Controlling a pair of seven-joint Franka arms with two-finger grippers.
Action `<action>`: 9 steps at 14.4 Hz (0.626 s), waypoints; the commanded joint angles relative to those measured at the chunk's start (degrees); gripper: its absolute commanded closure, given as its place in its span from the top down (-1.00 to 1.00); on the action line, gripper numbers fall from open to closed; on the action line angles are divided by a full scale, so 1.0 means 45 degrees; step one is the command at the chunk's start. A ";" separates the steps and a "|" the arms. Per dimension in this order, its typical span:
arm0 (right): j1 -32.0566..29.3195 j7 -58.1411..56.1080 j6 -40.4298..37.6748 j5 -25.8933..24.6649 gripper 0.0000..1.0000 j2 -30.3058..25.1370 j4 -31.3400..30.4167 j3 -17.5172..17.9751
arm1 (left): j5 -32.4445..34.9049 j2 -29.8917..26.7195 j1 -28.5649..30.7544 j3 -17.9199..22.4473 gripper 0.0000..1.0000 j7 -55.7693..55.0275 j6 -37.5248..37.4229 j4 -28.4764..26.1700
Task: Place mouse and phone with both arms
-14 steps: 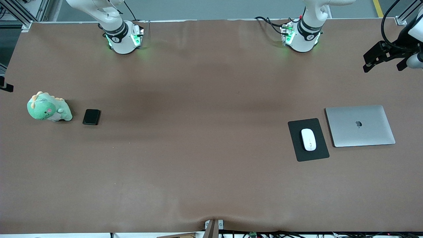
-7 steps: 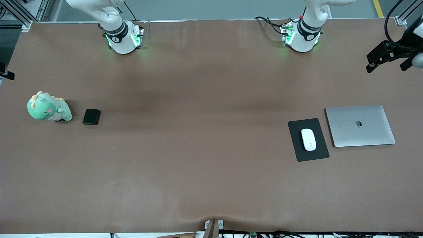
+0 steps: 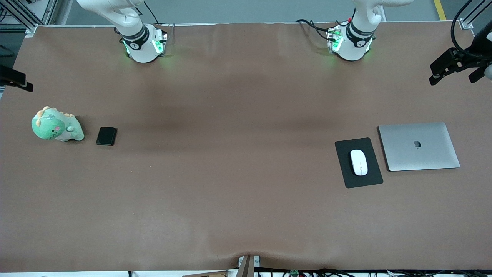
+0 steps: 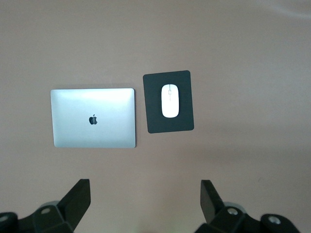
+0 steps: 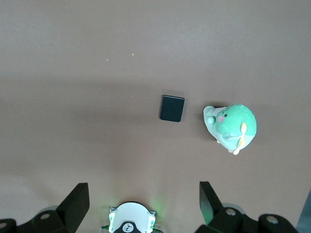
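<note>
Right gripper point(image 3: 17, 80) edged inward; both grippers point(image 4: 145, 200) gape, seemingly high above phone point(image 5: 172, 108), mouse point(image 4: 169, 100).

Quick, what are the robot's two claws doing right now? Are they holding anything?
Left gripper: open, holding nothing, up high over the table near the laptop.
Right gripper: open, holding nothing, up high near the phone.

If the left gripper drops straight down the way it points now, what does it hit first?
Probably bare table. The left gripper hangs open, high up, and the laptop and the mouse on its pad lie off that line, though depth is unclear.
</note>
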 commanded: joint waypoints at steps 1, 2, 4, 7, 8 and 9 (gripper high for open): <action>-0.0805 0.0205 0.1173 -0.0387 1.00 -0.1918 -0.2509 0.1019 | -0.0065 0.0202 0.0024 0.0026 1.00 0.0036 -0.0204 0.0411; -0.0824 0.0225 0.1273 -0.0387 1.00 -0.2038 -0.2689 0.1000 | -0.0045 0.0183 0.0024 0.0026 1.00 0.0036 -0.0204 0.0411; -0.1232 0.0225 0.1294 -0.0388 1.00 -0.1981 -0.2672 0.1077 | -0.0045 0.0202 0.0005 0.0007 1.00 0.0036 -0.0204 0.0392; -0.1332 0.0205 0.1216 -0.0407 1.00 -0.1961 -0.2652 0.1332 | -0.0065 0.0202 0.0024 -0.0013 1.00 0.0055 -0.0223 0.0411; -0.1410 0.0205 0.1235 -0.0388 1.00 -0.1942 -0.2652 0.1351 | -0.0065 0.0221 0.0024 -0.0013 1.00 0.0055 -0.0204 0.0411; -0.1468 0.0186 0.1216 -0.0407 1.00 -0.1922 -0.2652 0.1371 | -0.0065 0.0241 0.0005 -0.0013 1.00 0.0055 -0.0204 0.0411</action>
